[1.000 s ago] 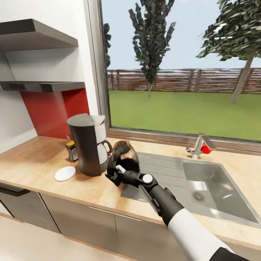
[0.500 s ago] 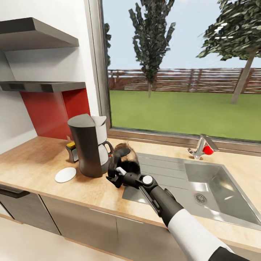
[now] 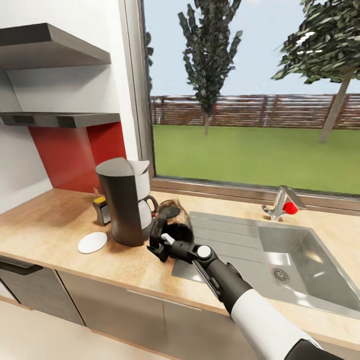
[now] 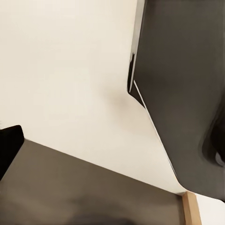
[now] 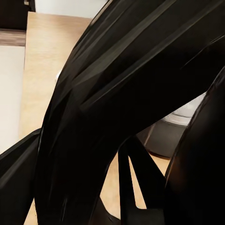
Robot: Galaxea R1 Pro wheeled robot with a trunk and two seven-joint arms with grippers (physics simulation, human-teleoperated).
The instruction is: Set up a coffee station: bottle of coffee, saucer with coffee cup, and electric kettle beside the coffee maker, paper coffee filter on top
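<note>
The dark-grey coffee maker [image 3: 121, 202] stands on the tan kitchen countertop [image 3: 45, 225]. Right beside it is the electric kettle [image 3: 175, 223], glass with a black lid, tipped a little and low over the counter by the sink's drainboard. My right gripper [image 3: 160, 246] is shut on its black handle [image 5: 93, 117], seen up close in the right wrist view. The bottle of coffee [image 3: 101, 209], black with a yellow cap, sits behind the coffee maker's left side. In front of it lies the white saucer [image 3: 92, 242]. The kitchen shelf [image 3: 60, 119] borders the red backsplash.
A steel sink [image 3: 300, 265] with a faucet [image 3: 281, 201] takes up the counter's right half, under a big window. A second shelf [image 3: 50, 47] hangs higher up. Grey cabinets [image 3: 110, 305] run below. The left wrist view has a pale floor [image 4: 61, 70] and dark surfaces.
My right gripper has brought the kettle down and a little closer to the coffee maker. The whole view has shifted slightly, so the camera moved too.
</note>
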